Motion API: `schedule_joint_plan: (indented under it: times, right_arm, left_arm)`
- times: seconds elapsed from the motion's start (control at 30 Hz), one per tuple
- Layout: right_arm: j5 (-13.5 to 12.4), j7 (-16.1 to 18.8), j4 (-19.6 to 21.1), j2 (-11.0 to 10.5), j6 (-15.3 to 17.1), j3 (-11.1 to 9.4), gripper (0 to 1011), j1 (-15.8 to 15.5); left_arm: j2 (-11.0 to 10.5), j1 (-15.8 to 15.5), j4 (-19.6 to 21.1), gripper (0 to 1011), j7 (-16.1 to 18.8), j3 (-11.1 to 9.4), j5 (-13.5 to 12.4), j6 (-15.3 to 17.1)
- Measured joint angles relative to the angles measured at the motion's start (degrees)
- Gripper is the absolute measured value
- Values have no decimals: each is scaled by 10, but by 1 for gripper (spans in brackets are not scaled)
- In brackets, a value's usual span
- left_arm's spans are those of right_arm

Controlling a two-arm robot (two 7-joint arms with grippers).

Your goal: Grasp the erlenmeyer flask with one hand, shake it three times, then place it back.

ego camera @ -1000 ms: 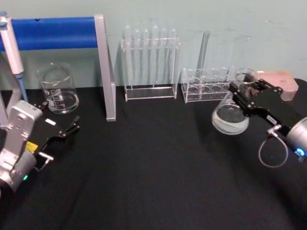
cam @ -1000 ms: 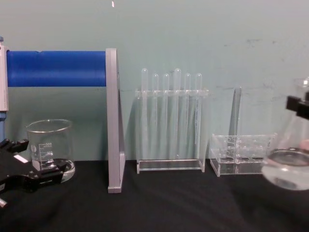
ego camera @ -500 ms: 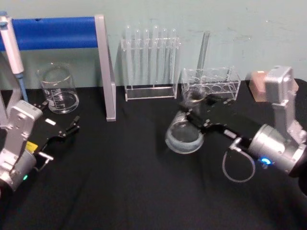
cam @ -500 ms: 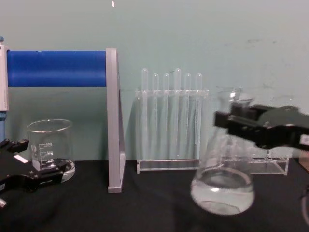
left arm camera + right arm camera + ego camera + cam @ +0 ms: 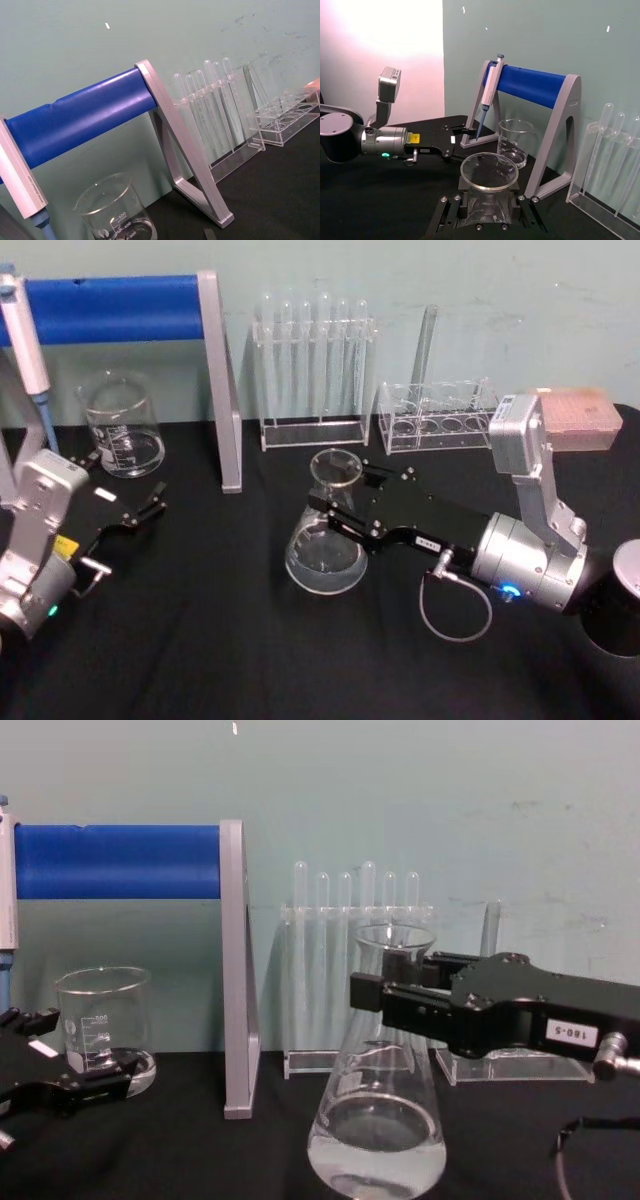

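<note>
Right claw [image 5: 340, 492]: clamped on the neck of the clear glass conical flask [image 5: 325, 555].
Flask: upright beneath the claw, base near the black counter [image 5: 250, 640].
Shake: firm grip, short swings, so the liquid stays in.
Left claw [image 5: 140, 512]: parked well apart, jaws apart.

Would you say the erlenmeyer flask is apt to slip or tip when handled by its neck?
Probably slippery: the right gripper clamps the erlenmeyer flask on its smooth glass neck. Unlikely to tip when set down: wide base, liquid low.
</note>
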State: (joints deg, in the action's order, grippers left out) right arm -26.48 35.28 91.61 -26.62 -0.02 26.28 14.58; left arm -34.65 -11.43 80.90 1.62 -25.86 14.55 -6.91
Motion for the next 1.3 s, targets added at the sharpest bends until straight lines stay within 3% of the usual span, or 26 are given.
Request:
schedule_joint_plan:
  times: [0.23,0.47,1.0,1.3]
  right_arm:
    - [-8,-13,-1,-7,-3,-1,448,1]
    - [-15,-53,2,-19,-6,-27,449,-14]
    - [-17,-163,19,-40,1,-146,448,-82]
    - [-10,-185,22,-36,12,-181,449,-98]
  left_arm:
    - [0,0,0,1001,0,0,0,0]
    - [0,0,0,1001,0,0,0,0]
    - [0,0,0,1001,0,0,0,0]
    - [0,0,0,1001,0,0,0,0]
